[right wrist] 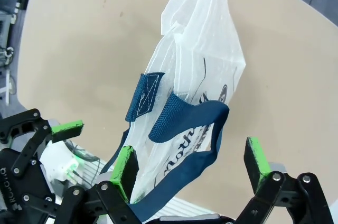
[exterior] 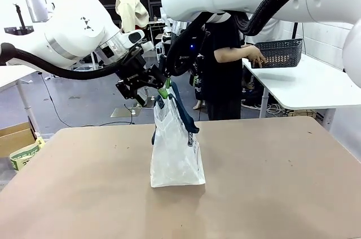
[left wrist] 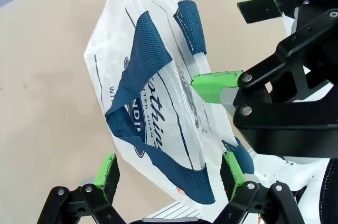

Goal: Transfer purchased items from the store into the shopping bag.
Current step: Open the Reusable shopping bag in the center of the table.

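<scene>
Left gripper [left wrist: 169,175] and right gripper [right wrist: 193,165] stand spread astride the top of the bag [exterior: 175,154], centre frame; ungripped, it could slump shut.

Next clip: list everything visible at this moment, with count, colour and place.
shopping bag: one, translucent white with navy handles, upright mid-table
basket: one, dark grey, at the far white table
table: one, tan, foreground
white table: one, far right
cardboard box: one, brown, floor at left
person's hand: one, on the basket's end
left end effector: one, black with green pads, open, at the bag's top
right end effector: one, same colours, open, astride the bag's handles
</scene>
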Action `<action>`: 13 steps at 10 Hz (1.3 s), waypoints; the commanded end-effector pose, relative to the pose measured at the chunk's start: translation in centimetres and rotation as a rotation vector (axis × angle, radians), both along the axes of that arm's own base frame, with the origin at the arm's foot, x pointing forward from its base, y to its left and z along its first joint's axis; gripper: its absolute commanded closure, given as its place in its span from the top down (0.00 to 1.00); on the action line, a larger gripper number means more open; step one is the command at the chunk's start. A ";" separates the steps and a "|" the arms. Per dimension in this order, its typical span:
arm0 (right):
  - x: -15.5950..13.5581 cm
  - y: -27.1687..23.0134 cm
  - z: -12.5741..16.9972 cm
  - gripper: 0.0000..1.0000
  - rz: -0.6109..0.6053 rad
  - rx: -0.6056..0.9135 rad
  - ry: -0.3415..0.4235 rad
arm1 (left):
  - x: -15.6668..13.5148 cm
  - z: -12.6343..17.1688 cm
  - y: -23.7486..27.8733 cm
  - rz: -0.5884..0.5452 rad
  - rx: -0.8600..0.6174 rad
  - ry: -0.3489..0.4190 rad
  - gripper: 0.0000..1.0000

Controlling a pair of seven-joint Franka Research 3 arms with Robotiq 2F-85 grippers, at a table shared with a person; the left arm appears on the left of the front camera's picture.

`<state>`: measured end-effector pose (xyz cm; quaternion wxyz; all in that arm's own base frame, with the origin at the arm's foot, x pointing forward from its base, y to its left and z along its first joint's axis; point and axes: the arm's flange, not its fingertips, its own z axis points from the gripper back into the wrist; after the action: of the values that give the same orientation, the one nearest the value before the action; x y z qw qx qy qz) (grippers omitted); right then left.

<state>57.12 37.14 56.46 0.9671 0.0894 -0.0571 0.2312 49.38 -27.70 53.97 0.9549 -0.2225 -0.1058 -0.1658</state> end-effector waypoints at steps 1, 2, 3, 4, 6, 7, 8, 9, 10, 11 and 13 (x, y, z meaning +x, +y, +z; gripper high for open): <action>-0.2 0.5 -0.2 1.00 -0.004 0.005 0.018 | -0.4 -0.1 0.6 0.020 0.016 -0.012 1.00; -0.3 0.7 -0.2 1.00 -0.002 0.000 0.020 | -0.5 -0.1 1.0 0.027 0.021 -0.014 1.00; -0.3 0.9 -0.3 1.00 0.001 -0.010 0.020 | -0.6 -0.2 1.5 0.035 0.020 -0.013 1.00; -0.3 1.1 -0.6 1.00 0.004 -0.026 0.021 | -0.6 -0.4 1.7 0.038 0.023 -0.009 1.00; -0.4 1.4 -1.4 1.00 0.015 -0.063 0.035 | -0.3 -0.9 1.9 0.041 0.033 0.002 1.00; -0.4 1.4 -2.0 1.00 0.016 -0.081 0.044 | -0.2 -1.2 1.9 0.039 0.038 0.008 1.00; -0.5 1.3 -2.3 1.00 0.020 -0.092 0.041 | -0.1 -1.4 1.9 0.039 0.047 0.010 1.00; -0.7 1.2 -2.5 1.00 0.041 -0.116 0.015 | 0.2 -1.8 2.0 0.053 0.088 -0.008 1.00; -1.0 1.3 -2.9 1.00 0.080 -0.130 -0.023 | 0.6 -2.4 2.3 0.012 0.116 -0.052 1.00; -1.3 1.6 -3.3 1.00 0.113 -0.150 -0.049 | 0.1 -1.5 1.8 0.021 0.039 0.013 1.00; -0.6 1.2 -2.7 1.00 0.049 -0.090 0.025 | 0.1 -1.5 1.8 0.021 0.039 0.013 1.00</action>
<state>56.39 38.57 53.55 0.9618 0.0375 -0.0380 0.2683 49.64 -25.93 52.23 0.9622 -0.1940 -0.1021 -0.1617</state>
